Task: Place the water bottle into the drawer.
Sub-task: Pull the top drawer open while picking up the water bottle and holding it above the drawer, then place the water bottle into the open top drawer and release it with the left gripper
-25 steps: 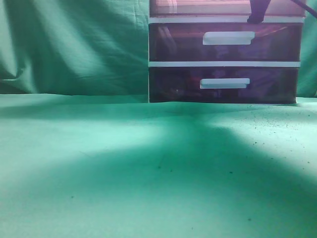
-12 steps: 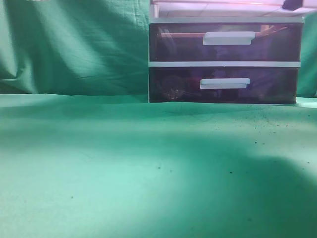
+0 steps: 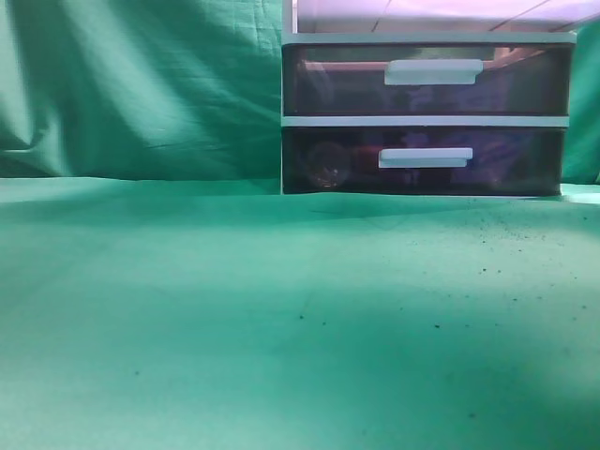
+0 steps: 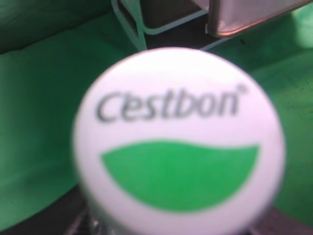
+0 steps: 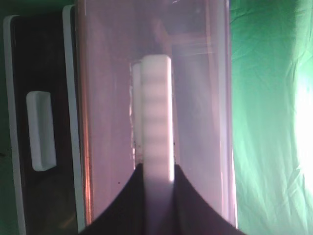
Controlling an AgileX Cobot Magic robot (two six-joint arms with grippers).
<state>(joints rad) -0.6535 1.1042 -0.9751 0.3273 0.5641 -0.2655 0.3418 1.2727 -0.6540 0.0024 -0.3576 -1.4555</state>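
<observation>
The right gripper (image 5: 156,178) is closed on the white bar handle (image 5: 156,117) of the pale pinkish-brown translucent plastic drawer (image 5: 107,73), its dark fingers (image 5: 124,205) pressing the handle from both sides. That drawer is the top one of the white-framed unit (image 3: 427,120) standing at the far right of the green cloth (image 3: 234,319), above two darker purple-brown drawers (image 3: 328,84). The water bottle's white cap with green logo (image 4: 178,142) fills the left wrist view; I cannot tell how that gripper stands.
</observation>
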